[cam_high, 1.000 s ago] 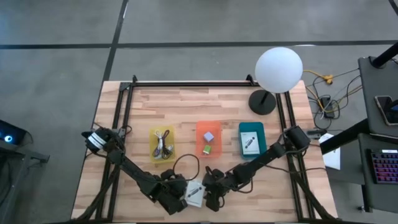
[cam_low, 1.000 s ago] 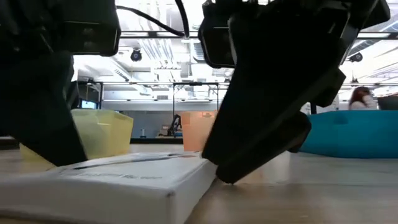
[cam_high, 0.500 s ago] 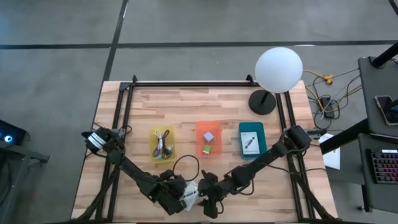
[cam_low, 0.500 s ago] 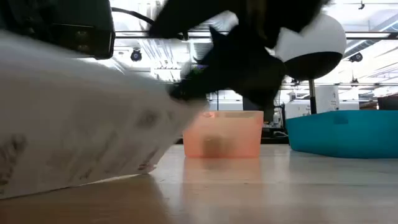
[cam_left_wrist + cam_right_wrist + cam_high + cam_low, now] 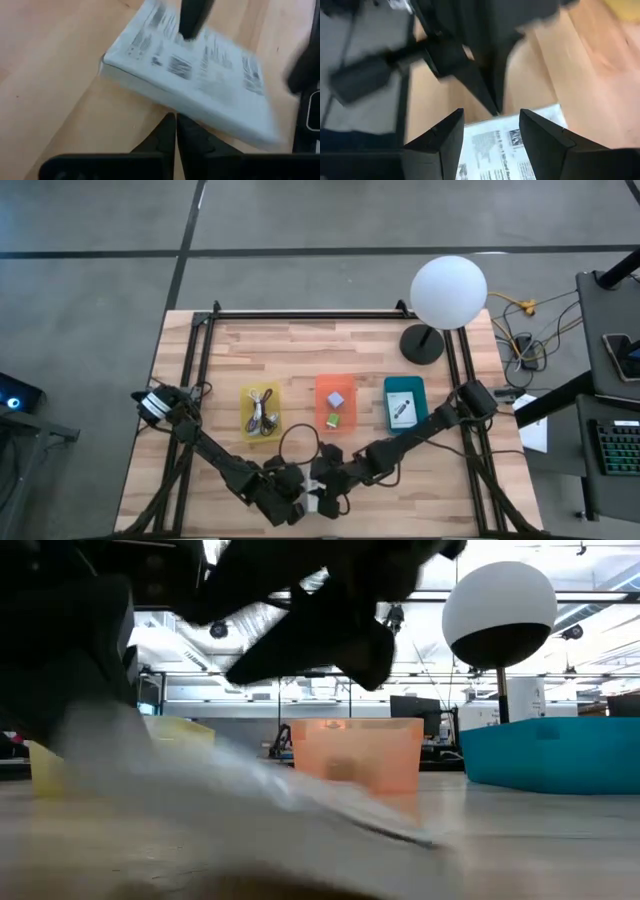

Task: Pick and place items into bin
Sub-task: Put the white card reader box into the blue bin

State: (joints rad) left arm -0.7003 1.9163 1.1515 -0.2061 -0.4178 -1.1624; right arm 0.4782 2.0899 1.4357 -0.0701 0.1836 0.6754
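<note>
At the near edge of the desk [image 5: 400,450], both arms are converging on a flat white packet [image 5: 190,75]. The left gripper [image 5: 175,131] is pressing its clenched fingertips against the packet's edge, probably to brace or tip it, while the right gripper [image 5: 492,132] is hovering over it with fingers spread and nothing held, likely lining up a grasp. The yellow bin [image 5: 261,412], orange bin [image 5: 336,404] and teal bin [image 5: 405,402], each already holding items, are sitting farther back.
</note>
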